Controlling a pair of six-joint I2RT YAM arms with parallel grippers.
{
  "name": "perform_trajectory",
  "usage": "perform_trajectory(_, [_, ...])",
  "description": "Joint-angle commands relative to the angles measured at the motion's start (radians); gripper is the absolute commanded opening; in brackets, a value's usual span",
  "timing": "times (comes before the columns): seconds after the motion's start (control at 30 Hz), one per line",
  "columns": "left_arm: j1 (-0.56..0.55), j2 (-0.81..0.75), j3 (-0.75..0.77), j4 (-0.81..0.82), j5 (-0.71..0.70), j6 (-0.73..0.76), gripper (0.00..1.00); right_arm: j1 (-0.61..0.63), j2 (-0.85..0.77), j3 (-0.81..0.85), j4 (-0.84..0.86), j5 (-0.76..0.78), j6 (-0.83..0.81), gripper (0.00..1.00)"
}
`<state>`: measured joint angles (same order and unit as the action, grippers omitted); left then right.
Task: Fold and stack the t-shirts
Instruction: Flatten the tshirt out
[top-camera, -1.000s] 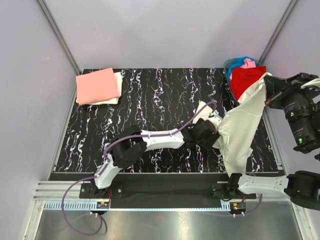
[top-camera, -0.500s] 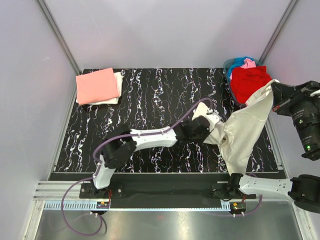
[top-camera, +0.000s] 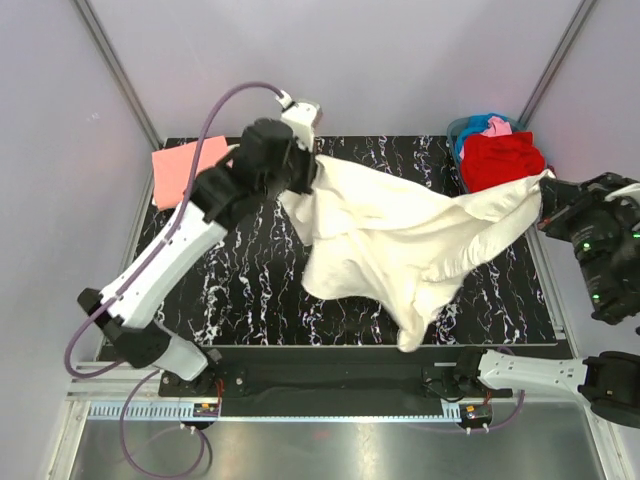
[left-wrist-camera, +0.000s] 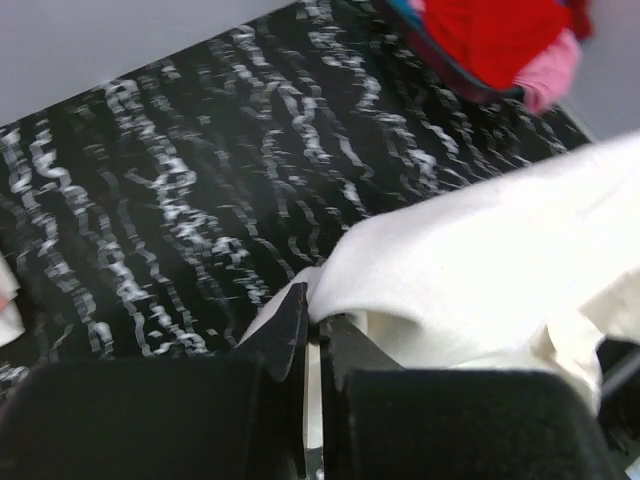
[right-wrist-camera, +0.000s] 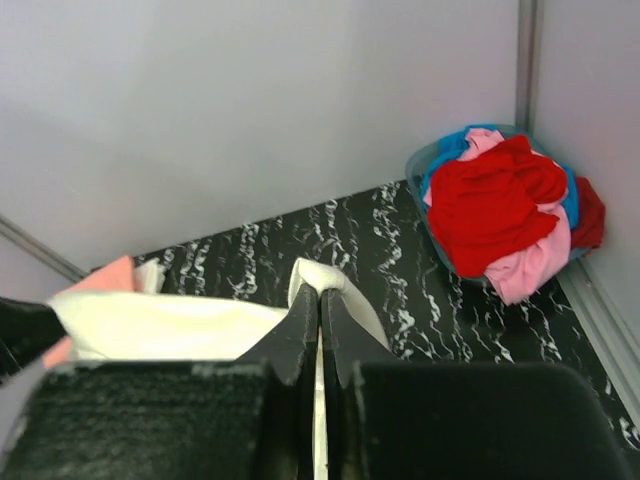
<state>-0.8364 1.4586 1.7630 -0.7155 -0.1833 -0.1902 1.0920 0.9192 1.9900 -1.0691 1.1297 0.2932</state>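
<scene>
Hanging lowest in the top view, one loose corner of the single cream t-shirt (top-camera: 390, 235) droops toward the bottom edge of the black marbled table (top-camera: 250, 290). The rest of that shirt is stretched in the air across the middle of the frame between the two arms. At the right edge the right gripper (top-camera: 545, 195) has its fingers pressed together on one edge of the cloth. In the upper middle the left gripper (top-camera: 305, 170), raised high on its outstretched arm, has its fingers pinched on the opposite edge. Farther back, in the upper left, lies one folded salmon-pink t-shirt (top-camera: 180, 170), partly covered by the left arm. The right wrist view shows a sliver of white cloth (right-wrist-camera: 152, 272) beside it. In the upper right corner stands one basket (top-camera: 455, 135) heaped with crumpled shirts. One red t-shirt (top-camera: 500, 160) is on top, with pink cloth (top-camera: 497, 126) and blue cloth (top-camera: 470, 135) showing around it.
</scene>
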Motion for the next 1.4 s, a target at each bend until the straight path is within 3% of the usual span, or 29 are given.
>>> perform_trajectory(0.0, [0.150, 0.184, 0.062, -0.208, 0.177, 0.015, 0.00, 0.000, 0.030, -0.077, -0.069, 0.102, 0.093, 0.00])
perform_trajectory(0.13, [0.232, 0.435, 0.122, -0.272, 0.231, 0.002, 0.05, 0.000, 0.009, -0.250, -0.118, 0.107, 0.224, 0.00])
perform_trajectory(0.17, [0.256, 0.554, 0.140, -0.307, 0.225, -0.005, 0.14, 0.002, 0.006, -0.285, -0.126, 0.102, 0.245, 0.00])
perform_trajectory(0.27, [0.272, 0.687, 0.201, -0.355, 0.161, -0.037, 0.37, 0.002, 0.012, -0.388, -0.146, 0.076, 0.310, 0.00])
perform_trajectory(0.33, [0.272, 0.640, 0.081, -0.294, 0.166, -0.064, 0.49, 0.000, 0.032, -0.422, -0.181, 0.065, 0.356, 0.00])
perform_trajectory(0.37, [0.272, 0.559, 0.031, -0.219, 0.160, -0.077, 0.60, 0.002, 0.038, -0.430, -0.189, 0.067, 0.365, 0.00])
perform_trajectory(0.5, [0.272, 0.387, -0.188, -0.118, 0.085, -0.138, 0.68, -0.003, 0.069, -0.448, -0.213, 0.062, 0.403, 0.00])
perform_trajectory(0.67, [0.276, 0.275, -0.374, 0.010, 0.081, -0.182, 0.61, -0.007, 0.052, -0.497, -0.183, 0.024, 0.417, 0.00])
perform_trajectory(0.7, [0.278, 0.257, -0.443, 0.061, 0.103, -0.213, 0.54, -0.007, 0.044, -0.517, -0.174, 0.007, 0.423, 0.00])
perform_trajectory(0.83, [0.278, 0.263, -0.496, 0.122, 0.157, -0.235, 0.48, -0.009, 0.037, -0.527, -0.181, -0.004, 0.434, 0.00])
perform_trajectory(1.0, [0.278, 0.310, -0.517, 0.191, 0.177, -0.273, 0.39, -0.009, 0.021, -0.548, -0.172, -0.025, 0.437, 0.00])
perform_trajectory(1.37, [0.301, 0.378, -0.471, 0.182, 0.127, -0.278, 0.37, -0.009, 0.006, -0.632, -0.137, -0.093, 0.452, 0.00])
